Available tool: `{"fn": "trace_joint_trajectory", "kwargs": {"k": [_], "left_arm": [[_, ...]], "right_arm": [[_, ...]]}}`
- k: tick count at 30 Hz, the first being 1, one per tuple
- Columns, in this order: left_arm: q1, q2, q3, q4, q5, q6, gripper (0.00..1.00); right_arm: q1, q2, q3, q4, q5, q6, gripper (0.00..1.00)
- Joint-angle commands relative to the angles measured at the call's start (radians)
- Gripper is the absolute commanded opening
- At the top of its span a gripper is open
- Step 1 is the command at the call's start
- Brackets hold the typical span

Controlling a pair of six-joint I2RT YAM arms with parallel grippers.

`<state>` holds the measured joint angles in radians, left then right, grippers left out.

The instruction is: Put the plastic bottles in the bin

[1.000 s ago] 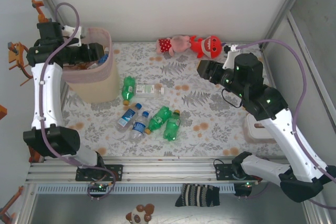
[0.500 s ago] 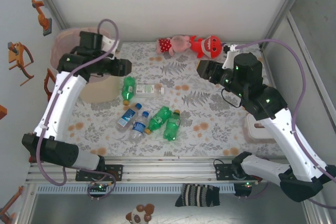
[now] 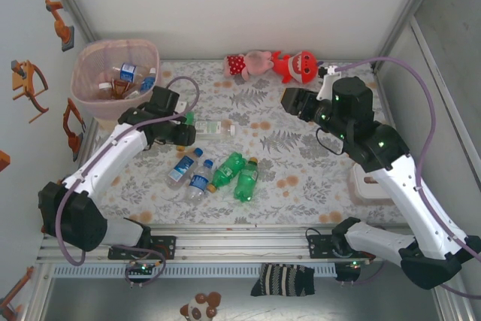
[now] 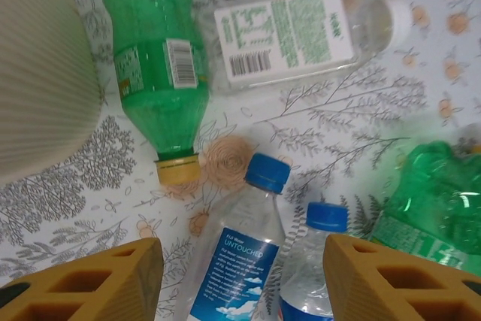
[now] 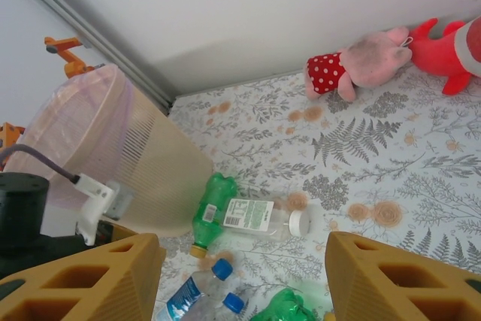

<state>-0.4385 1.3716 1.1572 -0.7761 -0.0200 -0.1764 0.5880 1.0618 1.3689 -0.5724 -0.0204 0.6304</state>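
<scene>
The pink bin [image 3: 83, 62] stands at the far left with several plastic bottles inside. Six more lie on the floral table: a green one [image 4: 154, 65], a clear white-labelled one [image 4: 301, 35], two blue-capped water bottles [image 4: 240, 253] [image 4: 316, 261] and two green ones [image 3: 228, 170] [image 3: 246, 180]. My left gripper [image 3: 186, 133] hovers low over the green bottle beside the bin, open, its fingers [image 4: 98, 283] on either side of the water bottles below without touching them. My right gripper [image 3: 289, 101] hangs open and empty above the table's middle right.
A pink plush toy [image 3: 248, 64] and a red one [image 3: 294, 65] lie against the back wall. The bin's beige wall [image 4: 37, 88] is close on the left of my left gripper. A white object [image 3: 368, 186] sits at the table's right edge.
My left arm has swung from above the bin down and right to the bottles on the table, its jaws narrowing somewhat. The right arm has not moved.
</scene>
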Motion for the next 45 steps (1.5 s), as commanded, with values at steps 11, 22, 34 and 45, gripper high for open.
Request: {"fn": "trace_joint_trajectory", "kwargs": {"k": [11, 22, 34, 45], "left_arm": [[0.100, 0.172, -0.097, 0.184, 0.041, -0.025, 0.54], [0.114, 0.312, -0.080, 0.219, 0.031, -0.014, 0.52], [0.115, 0.375, -0.085, 0.242, 0.034, -0.015, 0.46], [0.116, 0.316, -0.072, 0.210, 0.023, -0.009, 0.33]], "right_arm": [[0.004, 0.001, -0.017, 0.008, 0.014, -0.016, 0.59], [0.004, 0.001, -0.021, 0.006, 0.020, -0.019, 0.58], [0.004, -0.008, -0.026, -0.001, 0.028, -0.024, 0.58], [0.004, -0.020, -0.027, -0.003, 0.030, -0.023, 0.59]]}}
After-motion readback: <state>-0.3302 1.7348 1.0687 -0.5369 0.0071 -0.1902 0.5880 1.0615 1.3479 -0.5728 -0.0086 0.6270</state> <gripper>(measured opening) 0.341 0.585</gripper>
